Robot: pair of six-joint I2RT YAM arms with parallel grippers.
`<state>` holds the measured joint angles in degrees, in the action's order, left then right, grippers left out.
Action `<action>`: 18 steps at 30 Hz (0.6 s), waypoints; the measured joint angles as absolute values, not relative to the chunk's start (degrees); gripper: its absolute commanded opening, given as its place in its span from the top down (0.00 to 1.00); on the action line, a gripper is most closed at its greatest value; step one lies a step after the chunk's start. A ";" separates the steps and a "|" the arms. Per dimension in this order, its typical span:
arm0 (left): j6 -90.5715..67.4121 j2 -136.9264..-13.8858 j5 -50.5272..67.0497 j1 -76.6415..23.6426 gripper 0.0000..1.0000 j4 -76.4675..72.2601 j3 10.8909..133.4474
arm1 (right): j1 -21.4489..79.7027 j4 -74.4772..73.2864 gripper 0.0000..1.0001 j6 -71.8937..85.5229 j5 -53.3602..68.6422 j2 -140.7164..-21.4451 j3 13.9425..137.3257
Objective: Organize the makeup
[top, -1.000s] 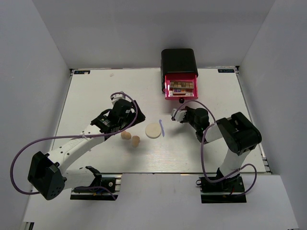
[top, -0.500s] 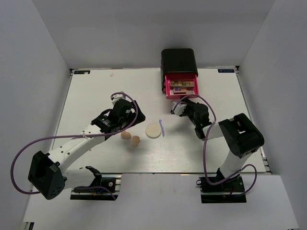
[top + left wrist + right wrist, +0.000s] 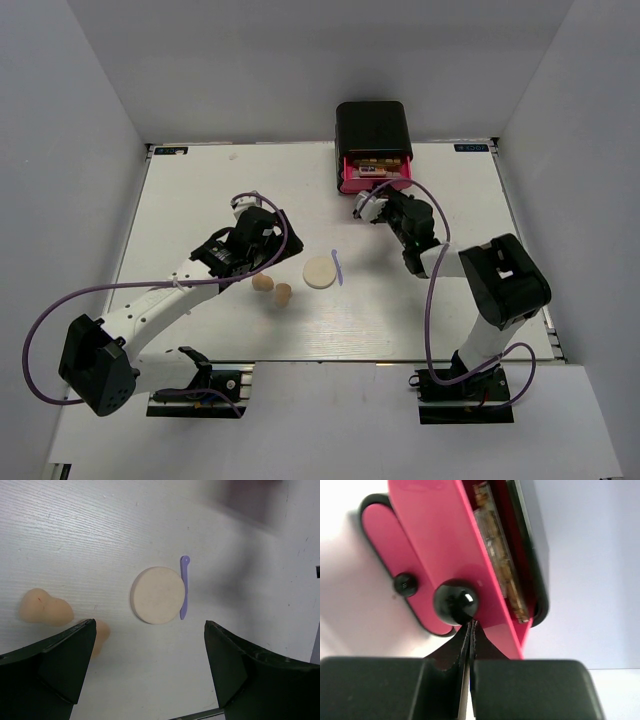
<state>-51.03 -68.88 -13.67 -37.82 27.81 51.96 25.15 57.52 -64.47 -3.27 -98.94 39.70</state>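
Our right jaws, clenched, sit right at the drawer's (image 3: 445,540) knob (image 3: 455,602). Our left jaws gape over the puff (image 3: 156,601), stick (image 3: 184,587) and sponges (image 3: 45,610) on the surface (image 3: 75,530). Sponges look soft, light: pinch the middle.

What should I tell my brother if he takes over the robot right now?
Left claw: open, holding nothing, hovering over the table near the round puff.
Right claw: shut, holding nothing, tips at the black knob of the pink drawer.
Where things are: palettes lie in that drawer, which sticks out a little from the black box. The puff, the purple stick along its edge, and two peach sponges are on the table.
Done: palettes put away.
Left: probably shut the drawer fully, then tidy the puff, stick and sponges.
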 measured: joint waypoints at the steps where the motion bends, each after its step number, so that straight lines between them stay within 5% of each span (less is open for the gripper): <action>1: -51.03 -68.88 -13.67 -37.82 0.02 27.81 51.99 | 25.10 57.06 1.00 -64.34 -3.36 -98.94 40.38; 18: -51.05 -68.88 -13.67 -37.82 0.02 27.83 51.99 | 23.55 42.57 1.00 -58.50 -2.59 -106.24 61.08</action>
